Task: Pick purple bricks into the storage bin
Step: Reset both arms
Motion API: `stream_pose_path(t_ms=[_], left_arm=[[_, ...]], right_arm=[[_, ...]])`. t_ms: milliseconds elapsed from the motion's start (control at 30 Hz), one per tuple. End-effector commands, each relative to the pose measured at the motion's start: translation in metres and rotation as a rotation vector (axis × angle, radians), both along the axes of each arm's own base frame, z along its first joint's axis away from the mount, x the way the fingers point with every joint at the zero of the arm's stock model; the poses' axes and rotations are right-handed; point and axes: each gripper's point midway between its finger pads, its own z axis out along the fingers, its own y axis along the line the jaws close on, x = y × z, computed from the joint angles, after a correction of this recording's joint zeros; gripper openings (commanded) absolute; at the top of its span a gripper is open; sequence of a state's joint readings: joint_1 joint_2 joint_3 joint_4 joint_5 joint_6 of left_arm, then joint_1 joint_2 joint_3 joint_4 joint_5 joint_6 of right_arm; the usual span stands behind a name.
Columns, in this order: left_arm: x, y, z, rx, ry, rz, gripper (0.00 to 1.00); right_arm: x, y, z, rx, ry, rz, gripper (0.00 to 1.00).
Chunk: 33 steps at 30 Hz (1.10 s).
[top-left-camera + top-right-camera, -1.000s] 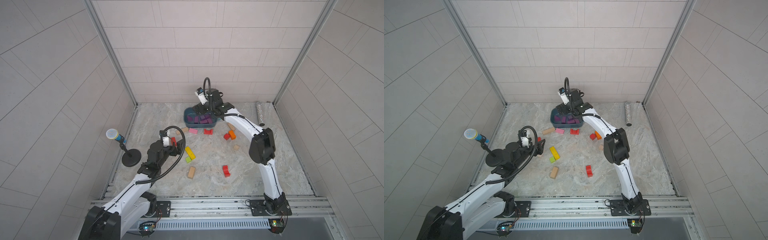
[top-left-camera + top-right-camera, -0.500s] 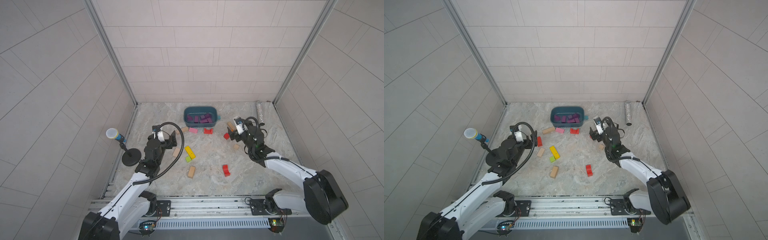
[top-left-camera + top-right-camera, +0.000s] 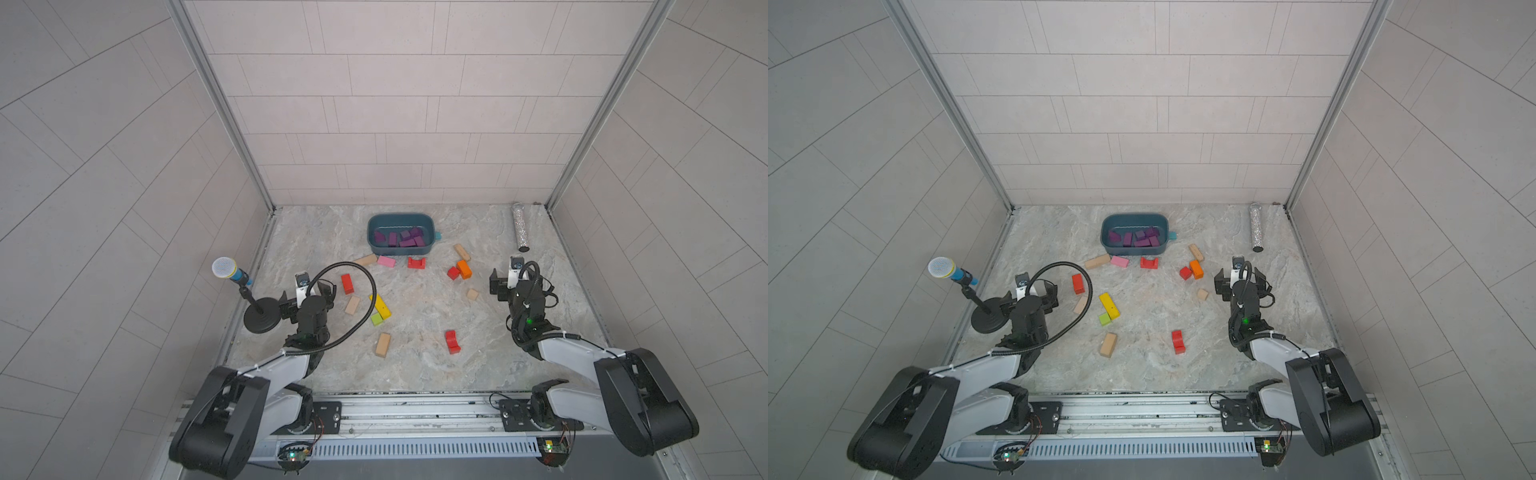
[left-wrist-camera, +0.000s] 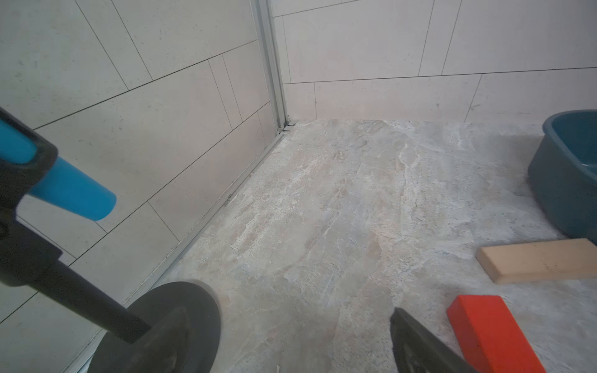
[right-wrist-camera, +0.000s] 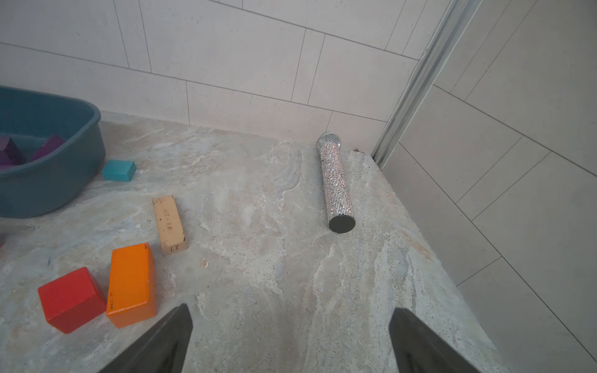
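- Storage bin (image 3: 401,217): dark teal tub, stood at the far middle of the marbled table (image 3: 415,374), close to the back wall.
- Purple bricks (image 3: 401,240): several, lying loose in a cluster inside the storage bin; exact count could not be told.
- Teal block (image 5: 119,170): small, on the table just beside the bin's right end.
- Left gripper (image 3: 307,293): jaws spread wide, nothing between them; it hung at the near left, beside the stand microphone (image 3: 226,268) and its round black base (image 3: 261,320).
- Right gripper (image 5: 290,311): jaws fully apart and empty over bare table, at the right, well apart from the bin.
- Glitter cylinder (image 3: 520,228): silver, lying at the far right corner.
- Pink bar (image 3: 386,261) and red arch block (image 3: 416,262): on the table just in front of the bin, with a plain wooden bar (image 3: 365,260) to the pink bar's left.
- Red cube (image 3: 453,272) and orange block (image 3: 464,269): side by side, right of centre; another wooden bar (image 3: 461,252) just beyond them.
- Yellow bar (image 3: 380,306) with green cube (image 3: 377,319) at its near end: left of centre.
- Red bar (image 3: 347,283): near the left gripper.
- Red block (image 3: 451,341) and wooden block (image 3: 383,345): nearest the front.
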<state>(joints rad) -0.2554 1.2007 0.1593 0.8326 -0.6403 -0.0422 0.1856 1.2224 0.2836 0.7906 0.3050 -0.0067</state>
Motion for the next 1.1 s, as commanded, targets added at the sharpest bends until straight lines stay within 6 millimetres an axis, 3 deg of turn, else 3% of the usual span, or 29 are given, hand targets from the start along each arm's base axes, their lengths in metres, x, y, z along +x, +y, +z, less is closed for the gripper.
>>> stream_pose_path(t_ms=[0,100,267,467,567,700,767,867,1067], left_arm=[[0.008,0.006,0.019,0.019,-0.078,0.051,1.00],[0.012,0.007,0.018,0.021,-0.048,0.059,1.00],[0.016,0.013,0.016,0.010,-0.026,0.086,1.00],[0.020,0.017,0.016,0.064,-0.024,0.064,1.00],[0.036,0.007,0.015,0.052,-0.036,-0.005,1.00],[0.058,-0.004,-0.011,0.004,0.020,-0.063,1.00],[0.066,-0.003,-0.014,0.058,-0.024,-0.051,1.00],[0.069,0.004,-0.023,-0.024,0.119,-0.041,1.00],[0.078,0.008,-0.030,-0.098,0.100,-0.095,1.00]], right_arm=[[-0.002,-0.017,0.018,0.041,-0.099,-0.088,1.00],[-0.008,-0.023,0.015,0.033,-0.081,-0.123,1.00],[-0.018,-0.046,-0.012,0.027,-0.029,-0.250,1.00],[0.001,-0.044,-0.024,-0.005,-0.066,-0.237,1.00],[0.019,-0.038,-0.046,-0.026,0.073,-0.199,1.00],[0.024,-0.044,-0.048,-0.001,0.060,-0.210,1.00],[0.024,-0.044,-0.047,0.001,0.058,-0.211,1.00],[0.023,-0.045,-0.047,-0.002,0.060,-0.212,1.00],[0.023,-0.044,-0.046,-0.004,0.052,-0.209,1.00]])
